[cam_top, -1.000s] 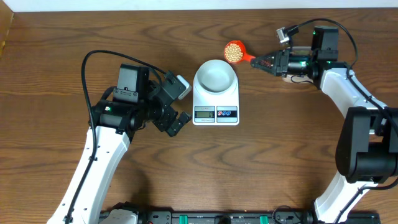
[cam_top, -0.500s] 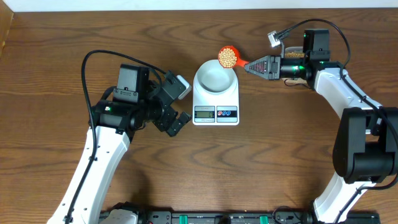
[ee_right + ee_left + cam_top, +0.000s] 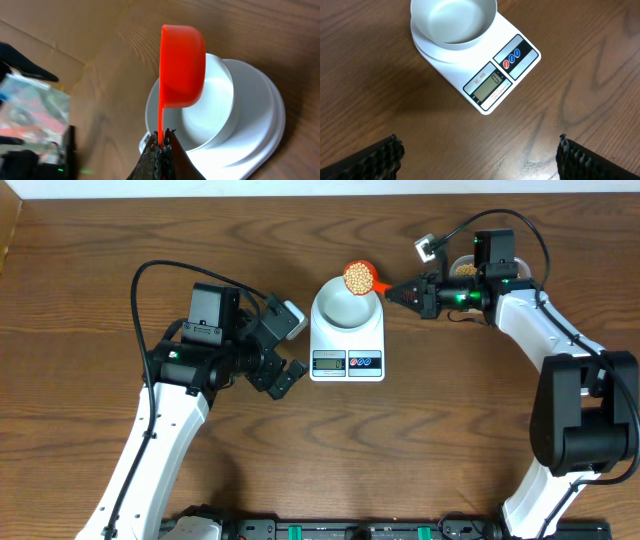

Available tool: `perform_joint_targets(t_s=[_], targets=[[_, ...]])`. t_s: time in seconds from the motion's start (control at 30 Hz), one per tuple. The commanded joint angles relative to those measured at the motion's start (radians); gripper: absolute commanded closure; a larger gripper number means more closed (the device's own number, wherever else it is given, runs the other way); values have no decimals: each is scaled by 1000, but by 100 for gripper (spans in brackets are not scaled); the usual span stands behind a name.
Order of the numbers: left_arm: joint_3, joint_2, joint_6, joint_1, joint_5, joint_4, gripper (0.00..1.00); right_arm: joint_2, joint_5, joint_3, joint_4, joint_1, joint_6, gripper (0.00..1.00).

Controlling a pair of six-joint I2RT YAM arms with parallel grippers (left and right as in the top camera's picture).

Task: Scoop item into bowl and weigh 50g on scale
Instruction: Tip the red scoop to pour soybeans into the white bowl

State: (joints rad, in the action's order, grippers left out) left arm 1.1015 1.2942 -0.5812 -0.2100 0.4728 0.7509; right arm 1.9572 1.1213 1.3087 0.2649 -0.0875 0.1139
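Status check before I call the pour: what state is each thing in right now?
bowl: empty, sitting on the scale.
scale: switched on, display reads 0.
orange scoop: loaded, level, over the bowl's rim.
beans: heaped in the orange scoop, none in the bowl.
left gripper: open, empty, beside the scale.
right gripper: shut on the orange scoop's handle.

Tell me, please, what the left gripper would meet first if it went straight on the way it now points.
Most likely the scale, at its display end, with the bowl behind; only bare table lies before it, though depth is unclear.
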Motion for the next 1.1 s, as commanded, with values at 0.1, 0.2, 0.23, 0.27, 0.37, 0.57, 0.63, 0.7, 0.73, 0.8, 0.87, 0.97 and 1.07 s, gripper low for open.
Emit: perform_joint_targets(t_s=[0.1, 0.2, 0.23, 0.27, 0.37, 0.57, 0.63, 0.7, 0.73, 0.8, 0.87, 0.97, 1.07], targets=[[22, 6, -17, 4, 9, 0, 0, 9, -20, 3, -2, -14, 182, 99], [22, 6, -17, 4, 9, 0, 0, 9, -21, 3, 2, -15, 236, 99], [22, 6, -17, 4, 9, 0, 0, 9, -21, 3, 2, -15, 253, 99], [22, 6, -17, 4, 9, 0, 0, 9, -21, 3, 2, -15, 264, 99], [22, 6, -17, 4, 10, 0, 0, 9, -21, 3, 2, -16, 289, 99], [22, 6, -17, 4, 9, 0, 0, 9, -68, 3, 2, -20, 296, 99], [22, 6, -17, 4, 9, 0, 0, 9, -72, 3, 2, -21, 296, 99], [22, 6, -17, 4, 10, 0, 0, 9, -72, 3, 2, -23, 305, 99], [22, 6, -17, 4, 10, 0, 0, 9, -72, 3, 2, -24, 327, 99], [22, 6, -17, 4, 9, 0, 0, 9, -72, 3, 10, -28, 387, 99], [22, 6, -17, 4, 9, 0, 0, 9, -72, 3, 18, -31, 433, 99], [22, 6, -17, 4, 10, 0, 0, 9, -72, 3, 20, -34, 463, 99], [22, 6, -17, 4, 9, 0, 0, 9, -72, 3, 20, -34, 503, 99]])
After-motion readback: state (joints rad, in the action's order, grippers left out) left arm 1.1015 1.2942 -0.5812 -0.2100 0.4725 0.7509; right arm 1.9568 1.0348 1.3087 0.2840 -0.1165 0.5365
